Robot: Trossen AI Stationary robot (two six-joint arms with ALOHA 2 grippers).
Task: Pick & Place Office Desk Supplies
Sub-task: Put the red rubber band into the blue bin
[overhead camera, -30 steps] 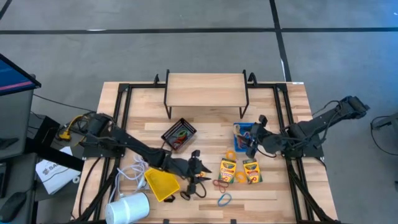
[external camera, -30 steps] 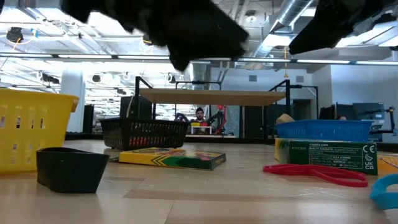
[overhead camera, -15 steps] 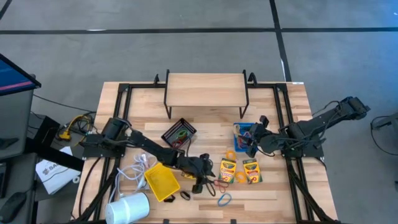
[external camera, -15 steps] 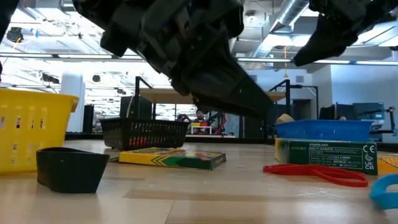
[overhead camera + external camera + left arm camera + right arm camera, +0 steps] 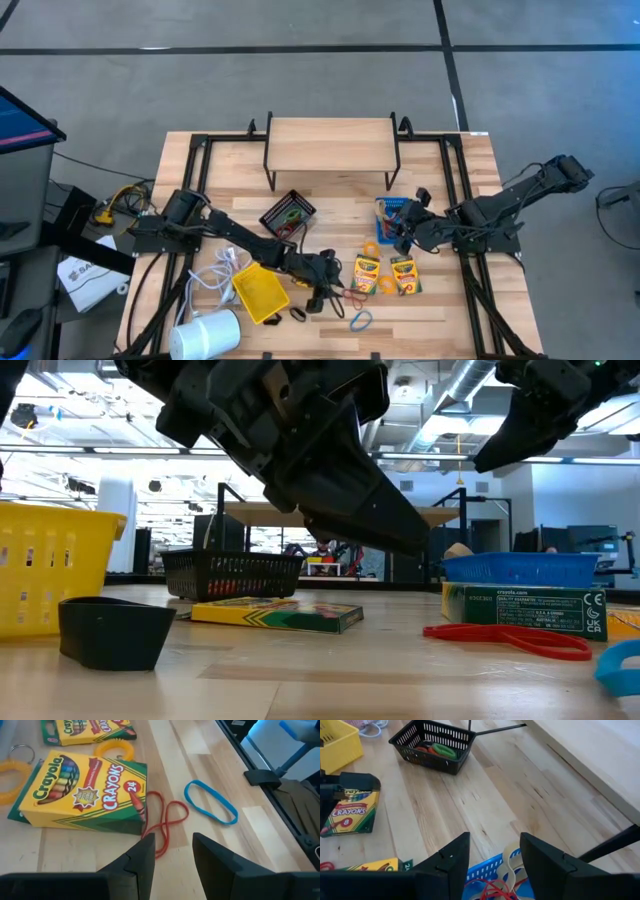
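Observation:
My left gripper (image 5: 328,295) hangs open a little above the table, slanting down. Its fingers (image 5: 145,855) stand over the near end of a red rubber-band ring (image 5: 162,820), which lies flat beside a yellow-and-green crayon box (image 5: 85,790). A second crayon box (image 5: 403,277) lies flat to its right. A blue ring (image 5: 210,802) lies on the wood nearby. My right gripper (image 5: 492,852) is open and hovers over the blue bin (image 5: 485,870), which holds red bands. The yellow bin (image 5: 260,293) and the black bin (image 5: 288,215) stand on the table.
A wooden shelf on black legs (image 5: 330,145) stands at the far middle. A white coiled cable (image 5: 215,275) and a white cylinder (image 5: 208,335) lie near the front left. A small black cup (image 5: 110,630) sits by the yellow bin. Yellow rings (image 5: 115,750) lie between the crayon boxes.
My left gripper has gone down over the red ring by the crayon box, tipping further downward. It has kept still for the last half second. Its fingers stay open.

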